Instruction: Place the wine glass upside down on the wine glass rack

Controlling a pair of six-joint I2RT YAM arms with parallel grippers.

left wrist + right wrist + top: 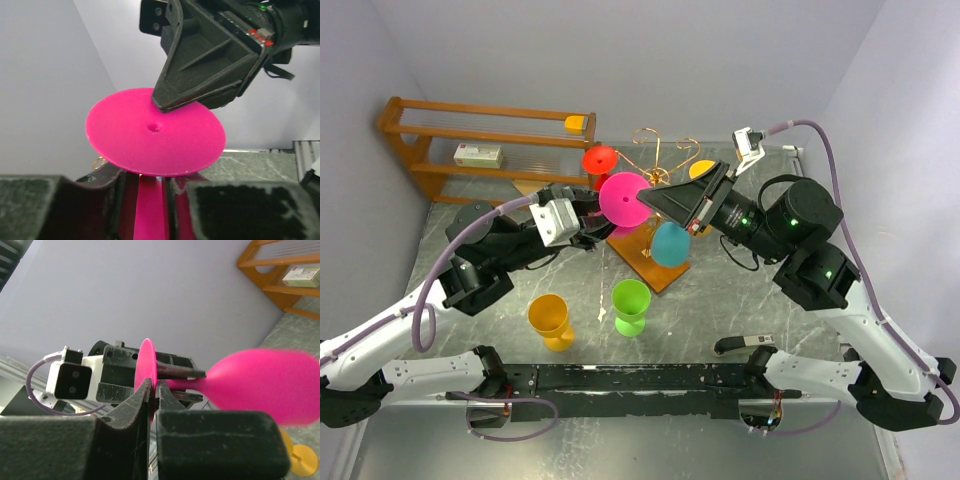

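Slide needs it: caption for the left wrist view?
Left gripper grips the pink wine glass by its stem; right gripper pinches the rim of its foot.

No legible text, brand, number or sign in any view.
- Small white rectangular box [478,155] on middle board of brown wooden shelf unit [470,108]: reddish print on top face, too small to read from top view.
- Same box in right wrist view [301,274]: faint red marks and lines, blurred, illegible.
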